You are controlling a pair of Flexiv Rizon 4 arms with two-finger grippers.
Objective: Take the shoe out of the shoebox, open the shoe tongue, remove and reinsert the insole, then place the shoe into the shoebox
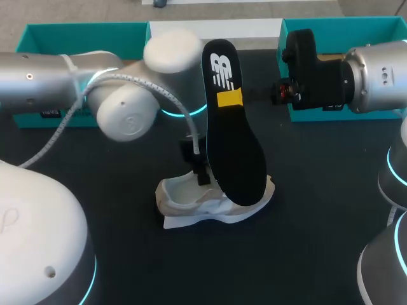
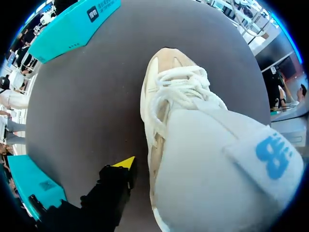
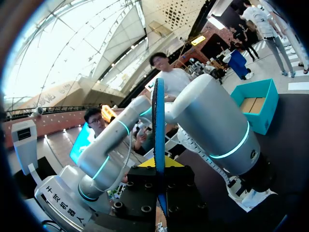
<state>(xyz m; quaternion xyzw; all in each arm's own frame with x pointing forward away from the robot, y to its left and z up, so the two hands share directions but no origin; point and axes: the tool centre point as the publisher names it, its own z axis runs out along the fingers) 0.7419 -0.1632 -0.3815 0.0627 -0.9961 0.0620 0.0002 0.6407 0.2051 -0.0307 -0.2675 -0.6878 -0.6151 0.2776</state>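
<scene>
While the right gripper (image 1: 230, 98) is clamped on the black insole (image 1: 232, 146), pinching it flat from both sides near its upper end, the insole stands almost upright above the white shoe (image 1: 216, 203), its lower end well clear of the shoe. The right arm comes in level, high above the shoe and to its right. The left gripper (image 1: 200, 168) points down at the shoe's open collar; it is open, though how far, and whether it is moving, cannot be told. The left arm reaches in from the shoe's left and bends down over it. In the left wrist view the tongue (image 2: 227, 159) is raised, the laces (image 2: 183, 89) lying beyond it. The shoe sits upright on the dark table (image 1: 318, 222). One teal shoebox (image 1: 82, 35) lies behind the shoe to its left, a second teal box (image 1: 381, 28) behind it to its right
</scene>
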